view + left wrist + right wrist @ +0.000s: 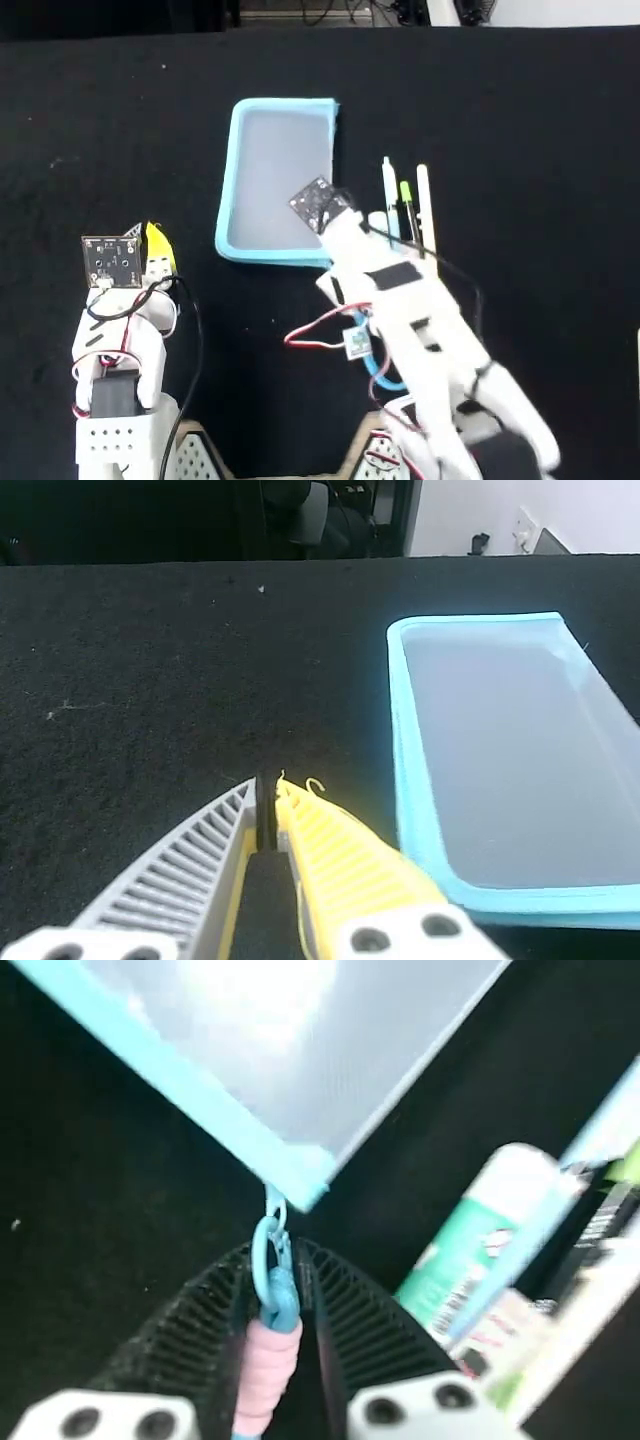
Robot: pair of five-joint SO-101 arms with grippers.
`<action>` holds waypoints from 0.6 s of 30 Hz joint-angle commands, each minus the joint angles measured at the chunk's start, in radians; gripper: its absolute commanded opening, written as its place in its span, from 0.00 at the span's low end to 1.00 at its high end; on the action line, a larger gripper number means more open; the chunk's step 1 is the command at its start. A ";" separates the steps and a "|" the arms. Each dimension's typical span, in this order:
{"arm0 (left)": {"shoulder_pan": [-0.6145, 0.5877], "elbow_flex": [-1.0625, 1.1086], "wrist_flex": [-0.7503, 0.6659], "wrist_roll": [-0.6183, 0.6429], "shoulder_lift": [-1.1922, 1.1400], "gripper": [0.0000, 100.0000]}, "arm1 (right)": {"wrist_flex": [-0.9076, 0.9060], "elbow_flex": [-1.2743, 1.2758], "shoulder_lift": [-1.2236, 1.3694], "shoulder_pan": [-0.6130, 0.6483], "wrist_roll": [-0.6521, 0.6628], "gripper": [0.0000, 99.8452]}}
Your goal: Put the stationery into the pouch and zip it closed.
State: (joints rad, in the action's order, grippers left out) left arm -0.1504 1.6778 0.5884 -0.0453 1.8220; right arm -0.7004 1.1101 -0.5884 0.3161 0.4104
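While your right tool (277,1265) clamps the zipper pull (280,1310) at the pouch (278,170) corner, stationery (425,205) waits beside it on the bench; opening the zip looks next. Left tool (265,790) together, empty.

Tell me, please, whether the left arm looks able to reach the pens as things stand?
Probably not: the pens lie beyond the pouch from the left claw, and the right arm, with the right claw shut on the zipper pull, stands between them.
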 commanded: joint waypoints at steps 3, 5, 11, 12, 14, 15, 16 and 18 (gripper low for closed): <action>0.128 0.021 0.000 0.003 0.002 0.05 | 0.012 0.090 -0.308 -0.017 -0.012 0.01; 0.173 0.021 -0.003 0.003 0.002 0.05 | 0.037 0.130 -0.404 -0.017 -0.012 0.01; 0.223 0.021 -0.005 0.011 0.002 0.13 | 0.012 0.156 -0.680 -0.017 -0.009 0.01; 0.223 0.021 -0.017 0.011 0.002 0.15 | -0.006 0.150 -0.719 -0.017 -0.008 0.01; 0.206 0.016 -0.029 0.011 0.002 0.16 | -0.058 0.131 -0.782 0.014 -0.005 0.01; 0.193 0.007 -0.028 0.011 0.003 0.16 | -0.091 0.124 -0.805 0.035 -0.005 0.01; 0.173 -0.012 -0.023 0.011 0.003 0.16 | -0.124 0.116 -0.823 0.066 -0.005 0.01; 0.122 -0.042 -0.023 0.012 0.003 0.16 | -0.180 0.102 -0.845 0.132 -0.005 0.01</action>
State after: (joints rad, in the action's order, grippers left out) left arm 0.0276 1.6778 0.5823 -0.0453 1.8220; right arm -0.8109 1.2758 -1.3771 0.3728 0.4074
